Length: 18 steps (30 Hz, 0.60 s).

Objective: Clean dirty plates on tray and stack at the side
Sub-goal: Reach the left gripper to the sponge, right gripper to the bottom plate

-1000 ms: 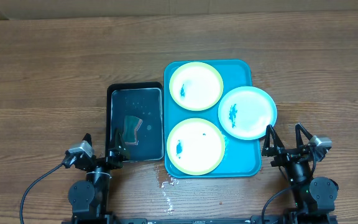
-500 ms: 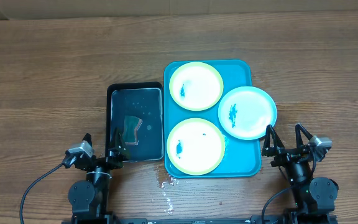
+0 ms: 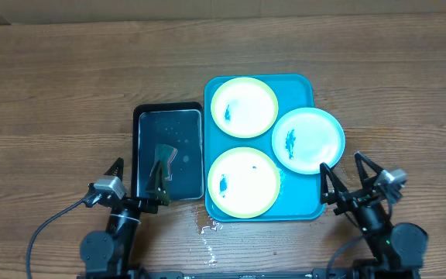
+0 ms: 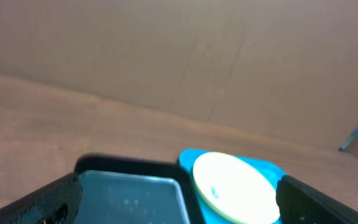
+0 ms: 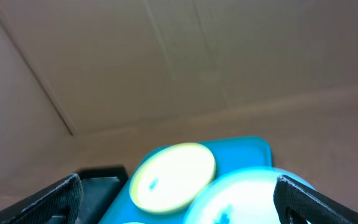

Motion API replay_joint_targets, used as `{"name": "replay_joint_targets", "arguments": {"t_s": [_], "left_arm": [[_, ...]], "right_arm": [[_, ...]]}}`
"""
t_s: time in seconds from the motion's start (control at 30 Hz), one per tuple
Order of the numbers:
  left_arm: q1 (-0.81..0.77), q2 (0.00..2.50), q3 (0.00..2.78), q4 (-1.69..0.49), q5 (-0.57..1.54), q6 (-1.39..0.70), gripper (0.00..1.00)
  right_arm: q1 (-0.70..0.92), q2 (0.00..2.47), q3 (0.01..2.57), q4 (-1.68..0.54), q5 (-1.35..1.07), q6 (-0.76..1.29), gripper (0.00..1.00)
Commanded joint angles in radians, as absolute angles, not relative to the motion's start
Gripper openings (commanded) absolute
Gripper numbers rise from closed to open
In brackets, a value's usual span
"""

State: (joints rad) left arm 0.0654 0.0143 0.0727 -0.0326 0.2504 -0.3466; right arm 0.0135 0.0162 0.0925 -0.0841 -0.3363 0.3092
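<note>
The turquoise tray (image 3: 308, 89) holds three smudged plates: a yellow-green plate (image 3: 244, 107) at the back, a yellow-green plate (image 3: 244, 182) at the front, and a light blue plate (image 3: 308, 140) overhanging the right rim. My left gripper (image 3: 136, 177) is open and empty over the front of the black tray (image 3: 168, 114). My right gripper (image 3: 345, 169) is open and empty just in front of the blue plate. The right wrist view shows the blue plate (image 5: 253, 199) and the back plate (image 5: 173, 176) between the jaws. The left wrist view shows a yellow-green plate (image 4: 232, 186).
The black tray is filled with water and holds a dark sponge (image 3: 166, 157); it also shows in the left wrist view (image 4: 129, 196). Water drops (image 3: 206, 229) lie on the wooden table in front of the trays. A cardboard wall stands at the back.
Both grippers have lifted and moved a little inward, toward each other. The plates and trays have not moved.
</note>
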Motion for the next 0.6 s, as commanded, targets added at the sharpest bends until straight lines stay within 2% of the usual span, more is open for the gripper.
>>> {"name": "replay_joint_targets", "arguments": {"t_s": [0.0, 0.2, 0.3, 0.33, 0.43, 0.57], "left_arm": [[0.061, 0.052, 0.266, -0.126, 0.268, -0.167, 1.00], [0.060, 0.323, 0.599, -0.472, 0.248, -0.134, 1.00], [0.059, 0.507, 0.779, -0.658, 0.276, -0.134, 1.00], [0.057, 0.620, 0.888, -0.768, 0.297, -0.134, 1.00], [0.057, 0.768, 1.023, -0.895, 0.308, -0.134, 1.00], [0.057, 0.897, 1.106, -0.987, 0.308, -0.135, 1.00]], "right_arm": [[0.011, 0.065, 0.308, -0.141, -0.369, 0.263, 1.00], [0.011, 0.370, 0.687, -0.545, -0.368, 0.257, 1.00], [0.011, 0.572, 0.877, -0.777, -0.368, 0.257, 1.00], [0.011, 0.702, 0.985, -0.915, -0.369, 0.257, 1.00], [0.011, 0.856, 1.087, -1.014, -0.373, 0.265, 1.00], [0.011, 0.999, 1.114, -1.040, -0.533, 0.279, 0.99]]}}
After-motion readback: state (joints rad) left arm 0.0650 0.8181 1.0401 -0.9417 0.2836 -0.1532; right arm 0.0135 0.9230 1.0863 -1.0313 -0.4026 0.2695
